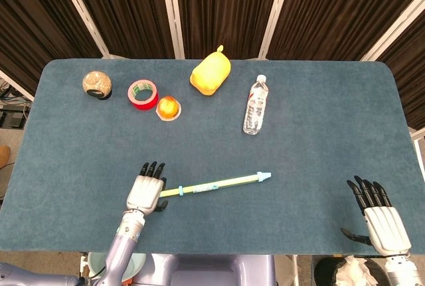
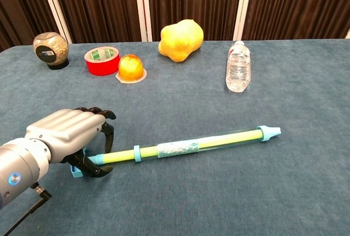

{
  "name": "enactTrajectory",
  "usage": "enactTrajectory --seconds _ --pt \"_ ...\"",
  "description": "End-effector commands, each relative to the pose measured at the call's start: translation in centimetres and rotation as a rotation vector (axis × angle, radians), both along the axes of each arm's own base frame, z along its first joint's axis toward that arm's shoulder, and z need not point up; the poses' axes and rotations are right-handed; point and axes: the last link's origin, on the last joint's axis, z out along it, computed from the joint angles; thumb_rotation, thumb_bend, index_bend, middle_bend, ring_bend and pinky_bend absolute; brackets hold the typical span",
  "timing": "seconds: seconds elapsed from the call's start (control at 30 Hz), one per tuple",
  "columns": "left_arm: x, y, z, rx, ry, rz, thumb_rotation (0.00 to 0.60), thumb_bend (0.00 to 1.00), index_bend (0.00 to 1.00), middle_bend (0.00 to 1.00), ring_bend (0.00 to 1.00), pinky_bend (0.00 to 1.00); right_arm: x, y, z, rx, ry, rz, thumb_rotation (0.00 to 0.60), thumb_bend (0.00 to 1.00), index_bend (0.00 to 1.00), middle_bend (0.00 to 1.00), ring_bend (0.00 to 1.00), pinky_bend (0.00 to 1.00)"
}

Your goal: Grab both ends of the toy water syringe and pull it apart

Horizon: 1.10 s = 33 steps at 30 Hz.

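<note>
I have the toy water syringe [image 2: 186, 147] lying flat on the blue table [image 1: 319, 120], near the front edge and left of centre, its long green-yellow tube running from the near left toward the right. Its pale blue nozzle tip [image 2: 269, 132] points right and sits bare on the cloth. The blue plunger end [image 2: 82, 165] is at the left, under my left hand [image 2: 68, 132].

That left hand sits over the plunger end with its dark index finger curled down by the rod, the other fingers reaching forward and the thumb on the rod's near side. From the chest view the index finger and thumb look to be on either side of the rod, though I cannot tell how firmly they press. In the head view the same hand covers the syringe's left end.

My right hand [image 1: 382, 216] is far off at the near right corner of the table, palm down, fingers spread apart and holding nothing, well apart from the nozzle.

Along the far side, from left to right, stand a round jar of grains [image 1: 97, 84], a red tape roll [image 1: 143, 93], a small orange jelly cup [image 1: 169, 107] just beside the roll, a lumpy yellow soft toy [image 1: 211, 72] and a clear water bottle [image 1: 255, 105] lying on its side.
</note>
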Motion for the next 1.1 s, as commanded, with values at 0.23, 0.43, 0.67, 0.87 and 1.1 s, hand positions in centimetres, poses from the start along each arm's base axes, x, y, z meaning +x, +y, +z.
enactTrajectory --seconds 0.23,0.43,0.67,0.87,1.1 --pt "-0.3 -0.2 -0.7 -0.021 -0.008 0.01 0.6 0.37 0.5 0.06 0.0 0.07 0.1 0.1 0.0 -0.001 -0.004 -0.003 0.6 0.15 0.04 0.0 0.0 0.0" --pt "-0.4 0.0 -0.5 -0.003 -0.009 -0.008 0.6 0.44 0.54 0.07 0.0 0.07 0.0 0.0 0.2 -0.001 -0.001 -0.007 0.6 0.15 0.04 0.0 0.0 0.0" --pt "-0.1 1.5 1.8 0.045 0.007 -0.069 0.6 0.44 0.55 0.07 0.0 0.07 0.1 0.1 -0.1 0.01 0.01 -0.005 0.6 0.15 0.04 0.0 0.0 0.0" --pt "0.0 2.3 3.2 0.045 0.037 -0.125 0.6 0.44 0.55 0.07 0.0 0.07 0.4 0.1 -0.4 0.023 0.024 -0.004 0.6 0.15 0.04 0.0 0.0 0.0" --pt "0.3 2.3 3.6 0.014 0.048 -0.203 0.6 0.44 0.56 0.09 0.0 0.07 0.4 0.1 -0.5 0.022 0.026 -0.009 0.6 0.15 0.05 0.0 0.0 0.0"
